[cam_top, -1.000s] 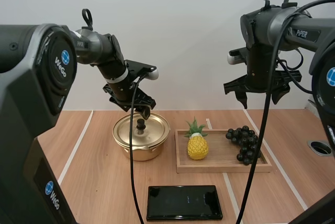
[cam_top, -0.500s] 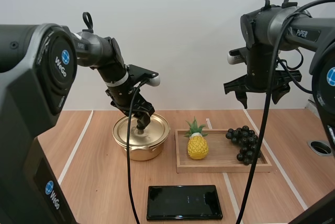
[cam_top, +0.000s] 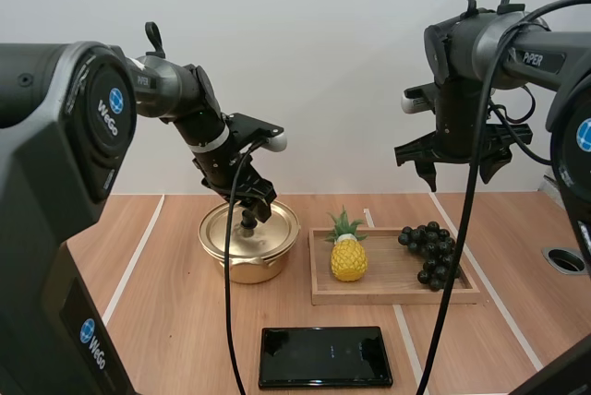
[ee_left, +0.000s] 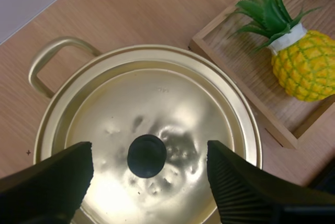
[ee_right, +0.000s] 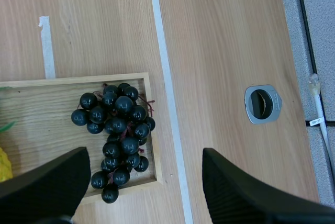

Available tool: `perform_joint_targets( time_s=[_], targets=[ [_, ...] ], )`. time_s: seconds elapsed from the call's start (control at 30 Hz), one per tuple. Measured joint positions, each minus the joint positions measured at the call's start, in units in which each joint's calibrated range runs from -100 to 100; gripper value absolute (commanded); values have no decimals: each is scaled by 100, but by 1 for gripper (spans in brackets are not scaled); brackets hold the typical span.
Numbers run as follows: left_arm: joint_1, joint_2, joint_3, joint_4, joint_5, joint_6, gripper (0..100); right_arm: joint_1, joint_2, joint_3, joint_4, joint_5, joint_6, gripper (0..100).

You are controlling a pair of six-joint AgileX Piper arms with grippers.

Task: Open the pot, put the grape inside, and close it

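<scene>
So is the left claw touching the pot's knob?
Apart. The left wrist view shows the left gripper with open fingers either side of the knob, bare lid showing between.

Left gripper (cam_top: 250, 212) has come down approx. onto the pot lid (cam_top: 277, 227) vs 1 s ago. Back then it hung above the lid w/ the knob (ee_left: 147, 155) showing clear beneath it. By 0.5 s ago it had dropped to knob level. Since then only a small shift: wrist swung a bit to the right, gripper a touch higher. Now the fingers (ee_left: 52, 177) stand apart, one each side of the knob, not touching it.
</scene>
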Motion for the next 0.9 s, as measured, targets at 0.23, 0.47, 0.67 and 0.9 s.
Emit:
perform_joint_targets(
  time_s=[0.23, 0.47, 0.67, 0.9],
  targets=[
    [0, 326, 16, -22, 0, 23, 100, 0, 0, 0, 0, 0, 0, 100],
    [0, 398, 16, -140, -86, 23, 100, 0, 0, 0, 0, 0, -10, 100],
    [0, 402, 16, -164, -172, 23, 18, 0, 0, 0, 0, 0, -10, 100],
    [0, 412, 16, -163, -253, -42, 0, 0, 0, 0, 0, 0, -10, 100]
  ],
)
